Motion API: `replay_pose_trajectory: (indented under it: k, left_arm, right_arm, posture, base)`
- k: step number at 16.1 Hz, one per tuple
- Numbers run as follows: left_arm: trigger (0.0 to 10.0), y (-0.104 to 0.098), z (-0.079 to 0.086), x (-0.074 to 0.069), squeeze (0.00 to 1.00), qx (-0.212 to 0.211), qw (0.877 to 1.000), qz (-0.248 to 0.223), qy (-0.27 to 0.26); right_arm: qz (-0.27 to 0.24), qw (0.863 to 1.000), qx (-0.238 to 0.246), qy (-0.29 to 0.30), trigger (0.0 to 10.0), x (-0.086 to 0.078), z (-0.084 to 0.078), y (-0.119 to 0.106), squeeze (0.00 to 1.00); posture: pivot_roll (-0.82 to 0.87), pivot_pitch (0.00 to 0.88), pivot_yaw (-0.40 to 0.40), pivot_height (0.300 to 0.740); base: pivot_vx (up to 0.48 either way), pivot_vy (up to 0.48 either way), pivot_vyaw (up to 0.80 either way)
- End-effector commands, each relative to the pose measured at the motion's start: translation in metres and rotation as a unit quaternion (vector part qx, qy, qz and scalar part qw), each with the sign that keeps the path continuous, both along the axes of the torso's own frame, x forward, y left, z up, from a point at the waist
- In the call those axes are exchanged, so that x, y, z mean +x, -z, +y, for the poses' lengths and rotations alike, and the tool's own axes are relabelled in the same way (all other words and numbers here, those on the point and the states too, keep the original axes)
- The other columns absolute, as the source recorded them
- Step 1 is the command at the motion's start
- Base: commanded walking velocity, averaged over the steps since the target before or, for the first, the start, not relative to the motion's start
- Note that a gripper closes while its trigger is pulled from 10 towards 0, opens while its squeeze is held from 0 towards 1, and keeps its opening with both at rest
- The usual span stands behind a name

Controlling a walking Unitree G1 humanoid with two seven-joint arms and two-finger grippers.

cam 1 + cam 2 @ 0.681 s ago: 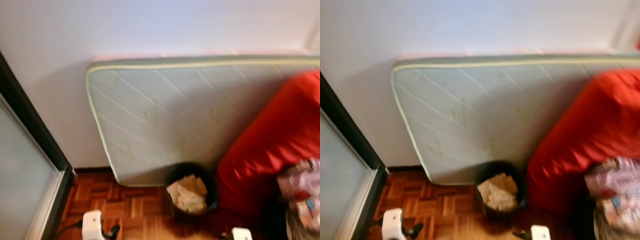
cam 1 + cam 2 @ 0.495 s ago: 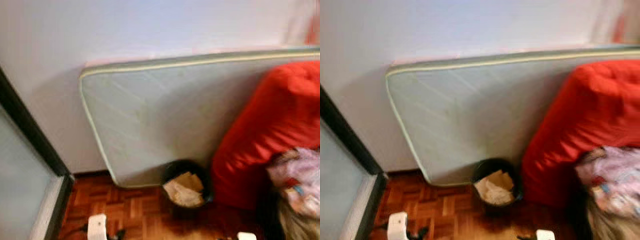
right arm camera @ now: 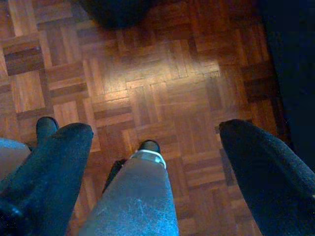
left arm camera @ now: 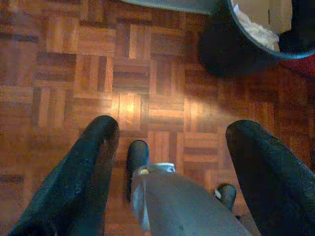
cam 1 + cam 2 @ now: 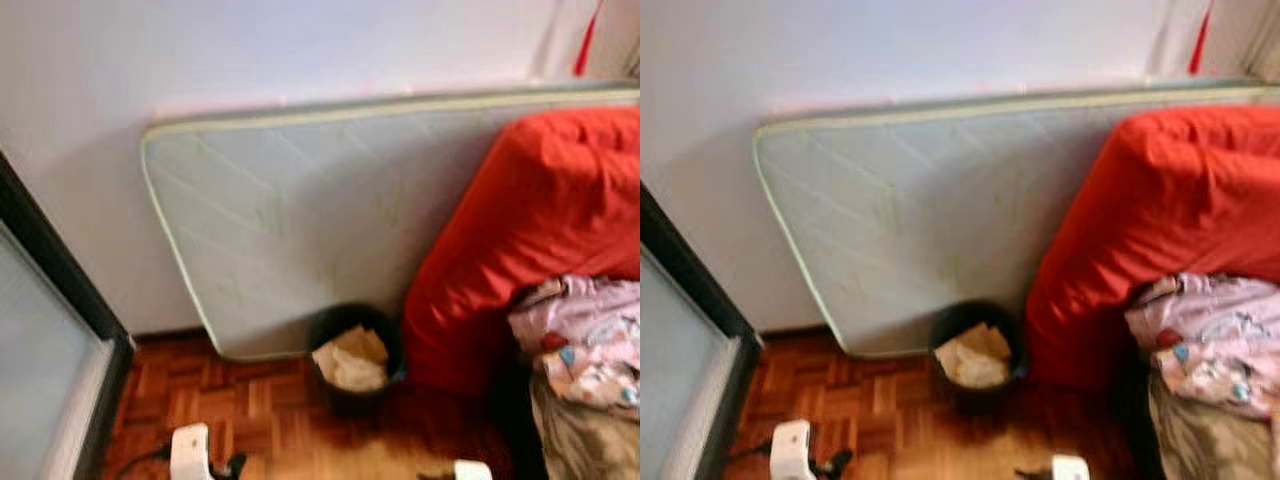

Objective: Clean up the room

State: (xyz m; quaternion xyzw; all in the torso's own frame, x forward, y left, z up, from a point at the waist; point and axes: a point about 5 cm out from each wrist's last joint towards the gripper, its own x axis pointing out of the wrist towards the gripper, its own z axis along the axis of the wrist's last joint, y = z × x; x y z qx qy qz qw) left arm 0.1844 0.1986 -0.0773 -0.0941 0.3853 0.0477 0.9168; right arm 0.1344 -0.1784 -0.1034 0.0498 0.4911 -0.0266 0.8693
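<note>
Left eye view, wall [image 5: 300, 50]: pale and bare, filling the upper part behind everything else.
Mattress [image 5: 300, 210]: pale green and quilted, standing on its long edge and leaning against the wall, its rounded lower corner reaching down to the floor.
Red cushion [image 5: 520, 230]: a big soft red mass resting against the mattress on the robot's right, reaching down to the floor.
Parquet floor [image 5: 250, 420]: reddish-brown wood blocks, catching a patch of light in both wrist views.
Door frame [image 5: 60, 270]: dark frame with a frosted pane, running along the robot's left.
Clothes pile [image 5: 585, 350]: pinkish patterned cloth lying over beige fabric, just in front of the red cushion at the right edge.
Bin [image 5: 352, 358]: small black waste bin sitting on the floor, touching the mattress foot and just beside the red cushion; crumpled paper [image 5: 348, 358] is filling it.
Left gripper [image 4: 179, 147]: hanging low over bare parquet, jaws spread wide apart and holding nothing; the bin's rim is showing near the upper corner of its wrist view.
Right gripper [image 3: 157, 147]: hanging over parquet likewise, jaws wide apart and empty.
</note>
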Motion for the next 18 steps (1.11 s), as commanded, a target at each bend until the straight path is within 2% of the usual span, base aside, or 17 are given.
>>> replay_pose_trajectory:
  k: [1,2,7,10,11,14,18]
  left_arm:
    - [10.0,0.0,0.001,0.0,0.0,0.003,1.0,0.003,0.002]
    - [10.0,0.0,0.001,0.0,0.0,0.003,1.0,0.002,0.003]
    - [10.0,-0.001,0.0,0.002,0.0,0.012,1.0,0.0,0.008]
    - [10.0,-0.001,0.0,0.003,0.0,0.026,0.999,0.002,0.036]
    - [10.0,-0.001,-0.001,0.003,0.0,0.025,0.999,0.004,0.038]
    - [10.0,-0.001,-0.001,0.003,0.0,0.024,0.999,0.005,0.033]
    - [10.0,-0.001,0.0,0.002,0.0,0.025,0.999,0.006,0.032]
  right_arm:
    - [0.006,1.0,-0.004,-0.003,10.0,-0.001,-0.001,0.0,0.0]
    - [0.008,1.0,-0.005,-0.006,10.0,-0.002,-0.002,0.001,0.0]
    - [0.014,1.0,-0.022,0.007,10.0,-0.012,-0.038,-0.002,0.0]
    - [0.015,1.0,-0.023,0.008,10.0,-0.013,-0.042,-0.003,0.0]
    - [0.015,1.0,-0.022,0.006,10.0,-0.012,-0.041,-0.002,0.0]
    - [0.014,1.0,-0.014,0.0,10.0,-0.004,-0.022,-0.001,0.0]
    - [0.01,1.0,0.003,-0.011,10.0,0.004,0.015,0.001,0.0]
  posture:
    - [0.03,0.0,-0.025,0.74]
    - [0.03,0.0,-0.025,0.74]
    - [0.03,0.0,-0.026,0.74]
    - [0.03,0.0,-0.026,0.74]
    - [0.03,0.0,-0.025,0.74]
    - [0.03,0.0,-0.024,0.74]
    - [0.03,0.0,-0.021,0.74]
  base:
    - [0.0,0.0,-0.77]
    - [0.0,0.0,-0.77]
    - [0.0,0.0,-0.77]
    - [0.0,-0.154,-0.77]
    - [0.0,0.0,-0.77]
    - [0.0,0.0,-0.77]
    - [0.0,0.0,-0.77]
